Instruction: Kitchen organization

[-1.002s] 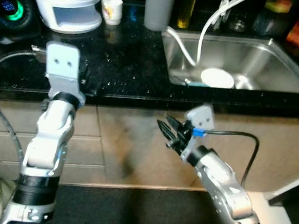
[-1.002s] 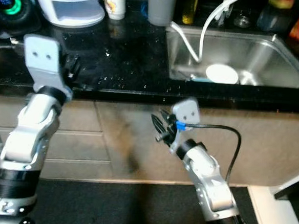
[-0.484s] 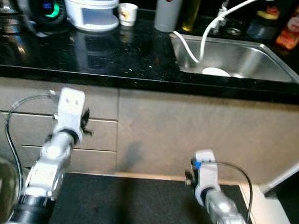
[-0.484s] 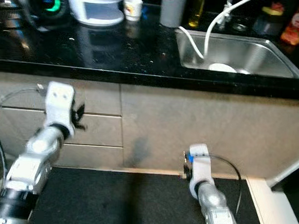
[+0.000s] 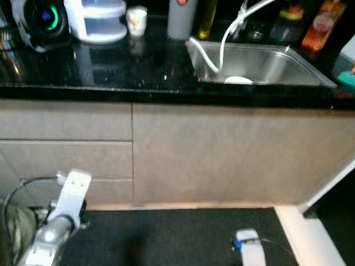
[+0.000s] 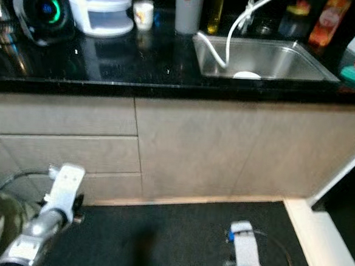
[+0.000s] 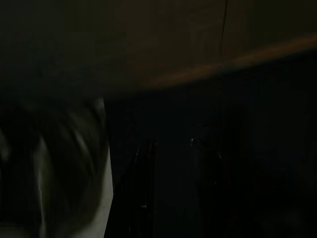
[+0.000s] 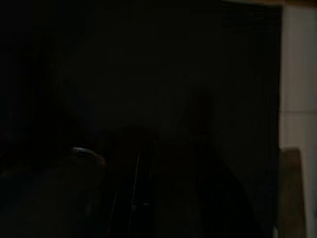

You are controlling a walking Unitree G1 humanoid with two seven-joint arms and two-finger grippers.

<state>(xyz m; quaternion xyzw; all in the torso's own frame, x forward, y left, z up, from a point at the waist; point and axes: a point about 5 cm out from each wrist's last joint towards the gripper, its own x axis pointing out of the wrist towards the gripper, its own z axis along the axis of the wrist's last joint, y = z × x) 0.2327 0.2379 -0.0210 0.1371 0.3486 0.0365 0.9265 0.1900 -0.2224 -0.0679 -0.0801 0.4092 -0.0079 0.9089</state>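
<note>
The sink (image 5: 273, 65) with a white plate (image 5: 238, 80) inside is at 1 o'clock on the black counter (image 5: 108, 73), now farther away than half a second ago, because the view has pulled back. The left arm (image 5: 62, 213) at 7 o'clock and the right arm (image 5: 251, 260) at 5 o'clock have come down low over the dark mat (image 5: 170, 242). Whether their jaws are open I cannot tell; the mat gives open room before the cabinet fronts (image 5: 225, 154).

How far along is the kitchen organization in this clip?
Nothing looks finished. The paper cup, grey bottle and white container stand on the black counter, and a white plate sits in the sink. Nothing is in hand: both arms hang low by the floor mat.
</note>
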